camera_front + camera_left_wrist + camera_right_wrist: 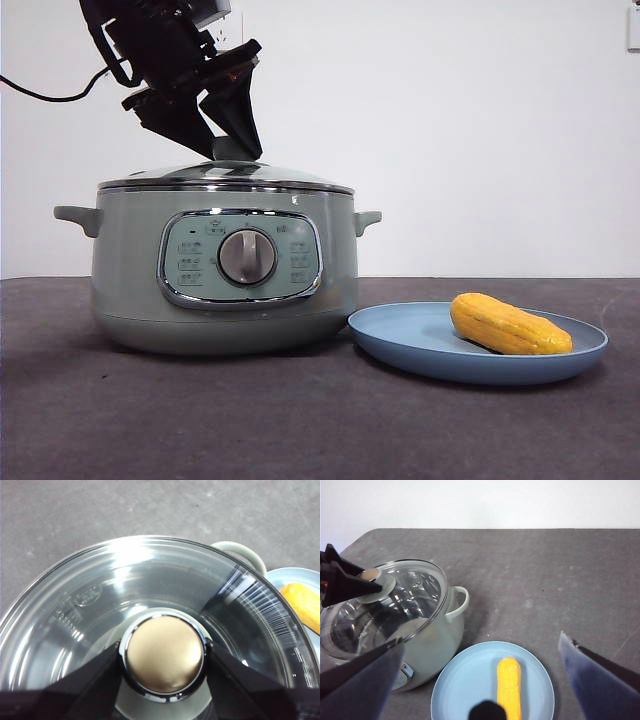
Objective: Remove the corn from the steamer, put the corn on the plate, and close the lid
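A: Left gripper [164,661]?
B: Mine clamps the domed glass lid's [100,605] knob, atop the sage-green round steamer [225,265].
A: Right gripper [485,680]?
B: Spread wide; yellow-orange corn cob [509,685] lies on the light-blue round plate [465,680] below it.

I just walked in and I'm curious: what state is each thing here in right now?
corn: lying on the plate, out of the pot.
plate: beside the steamer, holding the corn.
steamer: covered.
lid: on the steamer.
left pincer: shut on the lid's knob.
right pincer: open, above the plate.
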